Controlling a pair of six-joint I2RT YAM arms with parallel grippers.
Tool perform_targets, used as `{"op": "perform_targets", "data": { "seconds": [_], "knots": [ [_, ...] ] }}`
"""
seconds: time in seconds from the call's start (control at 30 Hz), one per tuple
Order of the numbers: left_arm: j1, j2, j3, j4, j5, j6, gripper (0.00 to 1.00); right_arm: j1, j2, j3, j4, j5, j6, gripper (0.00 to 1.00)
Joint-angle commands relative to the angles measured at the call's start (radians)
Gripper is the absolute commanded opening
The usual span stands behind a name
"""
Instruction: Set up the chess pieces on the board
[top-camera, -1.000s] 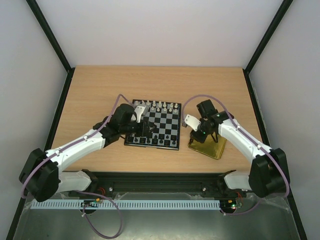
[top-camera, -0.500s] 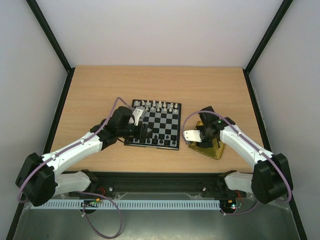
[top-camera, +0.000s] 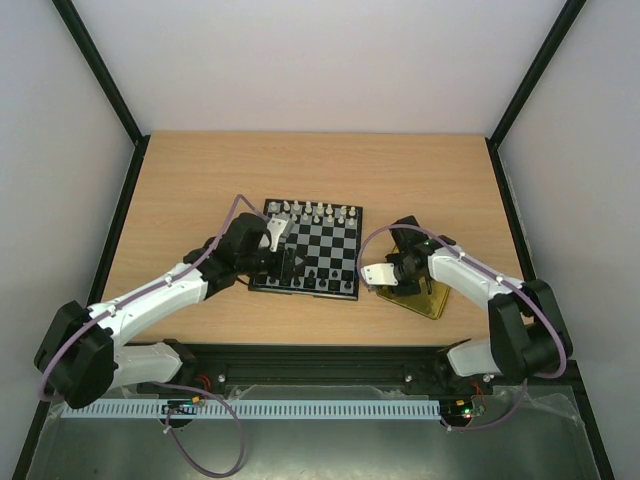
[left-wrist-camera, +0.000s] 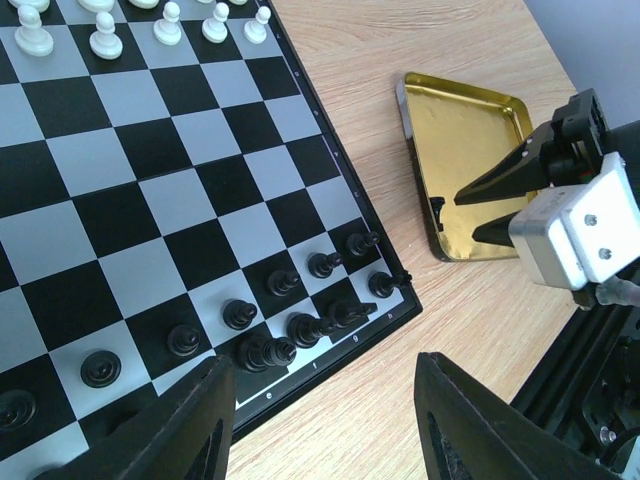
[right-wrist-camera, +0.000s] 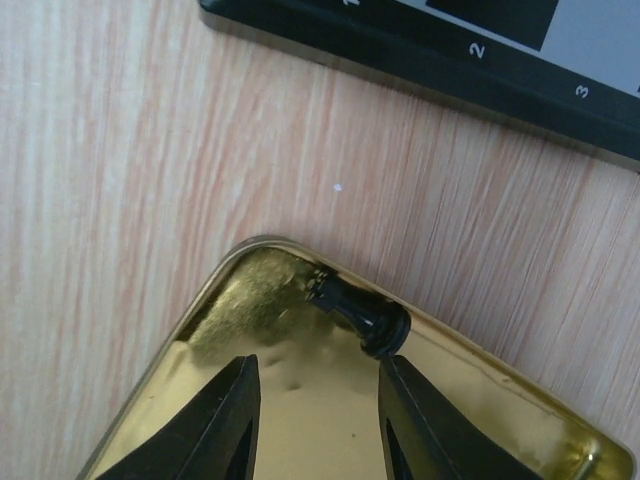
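Lying tipped in a corner of the shiny gold square tray (right-wrist-camera: 250, 300), one tiny black chess piece (right-wrist-camera: 360, 315) sits just beyond the released right pincer (right-wrist-camera: 318, 380); the left pincer (left-wrist-camera: 325, 400) (also released, empty) hovers over the black-and-white checkered board (left-wrist-camera: 185, 200).

My right claw (right-wrist-camera: 318, 360) has matt black plastic fingers (right-wrist-camera: 215, 430); the tray (right-wrist-camera: 520, 445) is shiny gold metal, the table (right-wrist-camera: 100, 150) grained wood, the chess piece (right-wrist-camera: 360, 312) glossy.
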Motion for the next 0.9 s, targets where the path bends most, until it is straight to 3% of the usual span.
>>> {"op": "perform_targets", "data": {
  "seconds": [0.0, 0.87],
  "knots": [
    [-0.005, 0.011, -0.003, -0.007, -0.001, 0.009, 0.52, -0.001, 0.045, -0.016, 0.075, 0.024, 0.015, 0.34],
    [-0.01, -0.004, -0.04, 0.013, 0.002, -0.014, 0.53, 0.001, 0.096, -0.027, 0.015, 0.014, 0.003, 0.33]
  ]
}}
